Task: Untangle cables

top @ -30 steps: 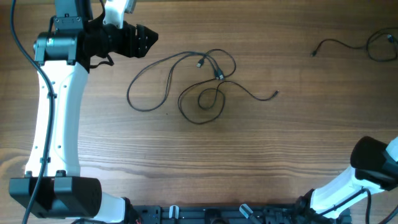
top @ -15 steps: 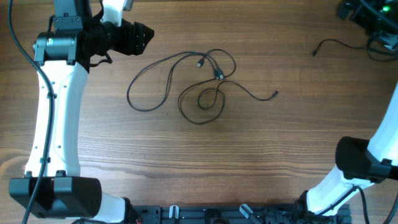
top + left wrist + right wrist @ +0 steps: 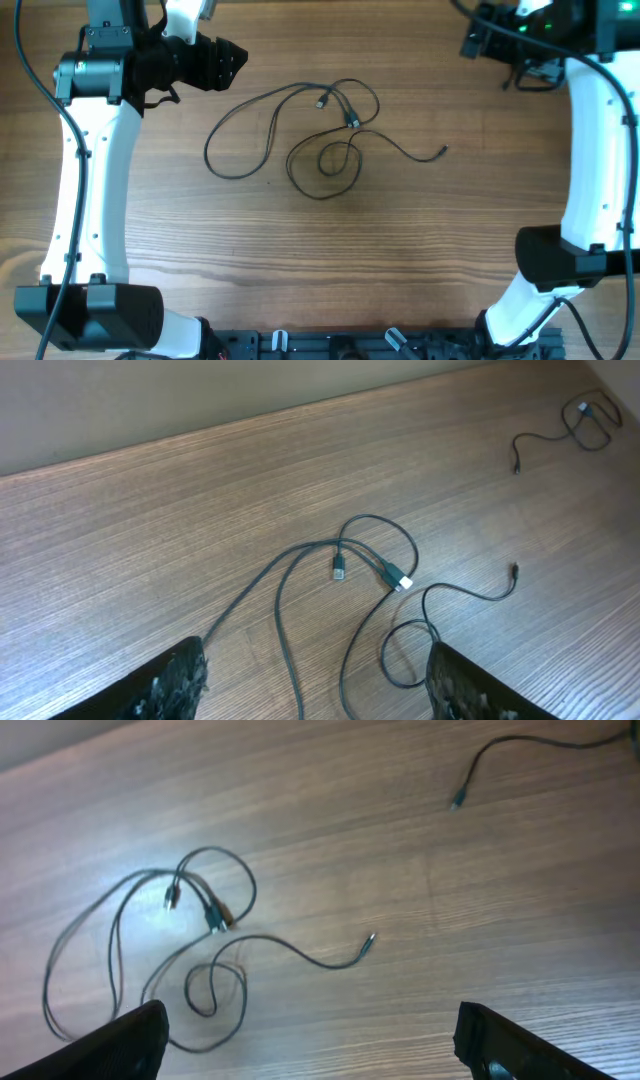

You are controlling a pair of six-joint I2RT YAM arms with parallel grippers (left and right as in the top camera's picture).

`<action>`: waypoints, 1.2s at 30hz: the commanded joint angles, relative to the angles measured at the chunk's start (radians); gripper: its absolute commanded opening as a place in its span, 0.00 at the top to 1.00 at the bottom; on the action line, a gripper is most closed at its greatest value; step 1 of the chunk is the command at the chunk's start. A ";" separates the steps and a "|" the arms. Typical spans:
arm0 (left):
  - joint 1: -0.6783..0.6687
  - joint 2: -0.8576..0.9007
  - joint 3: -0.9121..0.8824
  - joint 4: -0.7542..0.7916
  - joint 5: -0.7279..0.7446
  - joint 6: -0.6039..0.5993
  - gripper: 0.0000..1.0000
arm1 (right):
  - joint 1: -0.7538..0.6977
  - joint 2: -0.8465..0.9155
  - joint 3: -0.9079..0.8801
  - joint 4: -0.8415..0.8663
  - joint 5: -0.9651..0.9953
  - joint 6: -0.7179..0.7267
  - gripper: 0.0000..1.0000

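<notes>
Two white arms with black joints flank a wooden table [image 3: 450, 250] whose long brown grain runs side to side. Seen from overhead, the left arm [image 3: 90, 180] rises along the 9 o'clock edge, and the left gripper [image 3: 235, 62] sits at about 10 o'clock, pointing toward 3 o'clock. In its wrist view the dark, rough-faced fingers [image 3: 170, 685] stand wide apart in the lower corners with only bare wood and wire between them, so this pincer is open and empty. Near the table's centre, a little toward 12 o'clock, lie the cables [image 3: 352, 122]: thin, glossy black wires laid flat in one wide loop toward 9 o'clock and smaller curls that cross one another, with small metal-tipped plugs close together where the strands meet and one free end [image 3: 443, 150] trailing toward 3 o'clock. The right gripper [image 3: 475, 42] hangs at about 1 o'clock, on the right arm [image 3: 590, 150]; its fingers [image 3: 520, 1045] also stand spread with nothing between them. A lone cable [image 3: 500, 744] curves over the wood toward 2 o'clock, well apart from the tangle.
</notes>
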 commanded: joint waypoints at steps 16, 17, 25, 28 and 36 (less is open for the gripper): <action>0.117 0.008 -0.002 -0.022 -0.039 -0.011 0.26 | 0.127 0.029 -0.350 0.082 0.147 0.096 0.08; 0.115 0.008 -0.002 -0.026 -0.038 -0.011 0.27 | 0.142 0.029 -0.375 0.096 0.148 0.124 0.07; 0.111 0.008 -0.002 -0.027 -0.035 -0.011 0.26 | 0.275 0.029 -0.544 0.200 0.169 0.185 0.04; 0.111 0.008 -0.002 -0.027 -0.035 -0.011 0.26 | 0.322 0.029 -0.605 0.253 0.161 0.196 0.04; 0.111 0.008 -0.002 -0.027 -0.035 -0.011 0.25 | 0.341 0.032 -0.727 0.340 0.065 0.204 0.06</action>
